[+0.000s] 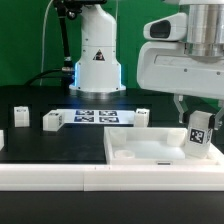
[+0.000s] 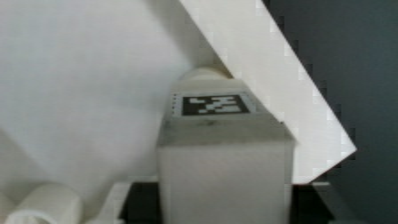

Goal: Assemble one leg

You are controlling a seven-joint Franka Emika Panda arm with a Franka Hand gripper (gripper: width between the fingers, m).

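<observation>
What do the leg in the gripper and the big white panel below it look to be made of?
The leg looks like hard white plastic with a matte finish: even colour, crisp edges, no grain. Its black-and-white tag seems printed or stuck on. The panel shows the same even white and a moulded-looking raised rim, so it is probably plastic too, though painted board cannot be ruled out.

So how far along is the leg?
Done: leg is off the table, gripper shut on it.
In hand: held upright over the panel corner.
Left: seating it; can't tell if it is joined. Other legs lie loose.
</observation>
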